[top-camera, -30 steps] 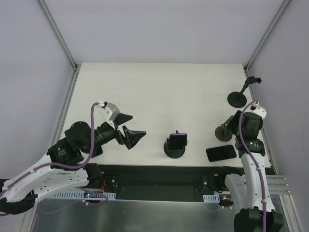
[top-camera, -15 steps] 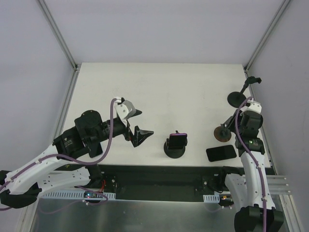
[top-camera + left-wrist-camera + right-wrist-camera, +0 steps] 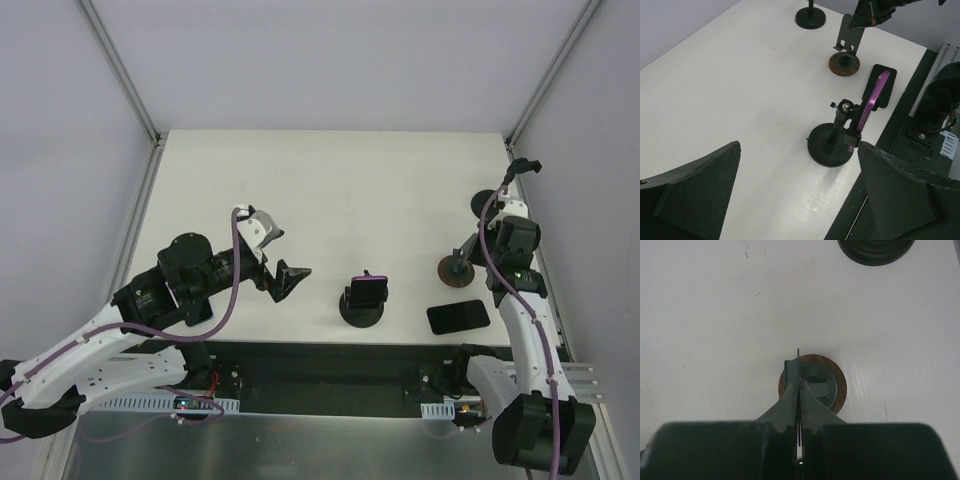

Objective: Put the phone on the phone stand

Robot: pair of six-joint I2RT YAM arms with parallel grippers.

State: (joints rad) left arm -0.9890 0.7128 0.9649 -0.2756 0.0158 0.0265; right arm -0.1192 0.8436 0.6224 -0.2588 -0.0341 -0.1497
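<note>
Clearance: the white tabletop (image 3: 330,190) is open at the far and left sides and crowded at the near right.

The far half and most of the left side are bare, giving wide passage. The black round-based phone stand with purple cradle (image 3: 363,300) stands upright near the front edge at centre. The left gripper (image 3: 284,256) is just to its left, jaws spread wide, with bare tabletop between them. To the right, a narrow lane separates that stand from the flat black phone (image 3: 458,317). Just behind the phone is a brown disc base with grey upright plate (image 3: 456,273), and the right gripper (image 3: 798,387), jaws closed, sits over the plate's top edge. Further back, a black disc base with thin post (image 3: 490,205) blocks the right edge.
</note>
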